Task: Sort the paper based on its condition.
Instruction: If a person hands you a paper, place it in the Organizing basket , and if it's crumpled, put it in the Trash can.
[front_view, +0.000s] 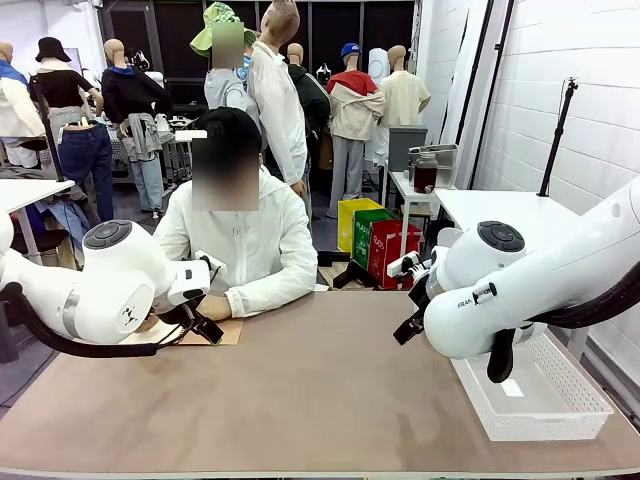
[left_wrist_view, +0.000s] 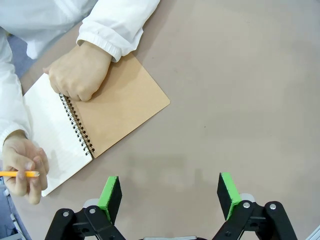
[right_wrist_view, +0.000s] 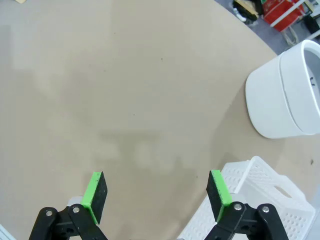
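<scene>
Paper (left_wrist_view: 52, 132), thin white page in brown spiral notebook (left_wrist_view: 125, 107), far left: probably light, floppy; pinch an edge. Left tool (left_wrist_view: 170, 192), right tool (right_wrist_view: 157, 195) wide open, empty.

1. A robotics lab: two white robot arms (front_view: 100, 285) flank a plain brown table (front_view: 320, 400).
2. A white perforated plastic basket (right_wrist_view: 280, 177) sits just beside the right fingers (right_wrist_view: 218, 189).
3. A white-painted block wall (front_view: 590, 80) stands at the right.

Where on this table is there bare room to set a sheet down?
Bare: the table's wide middle, between the notebook at far left and the white basket at right. Crowded: around the notebook, under the person's hand.
</scene>
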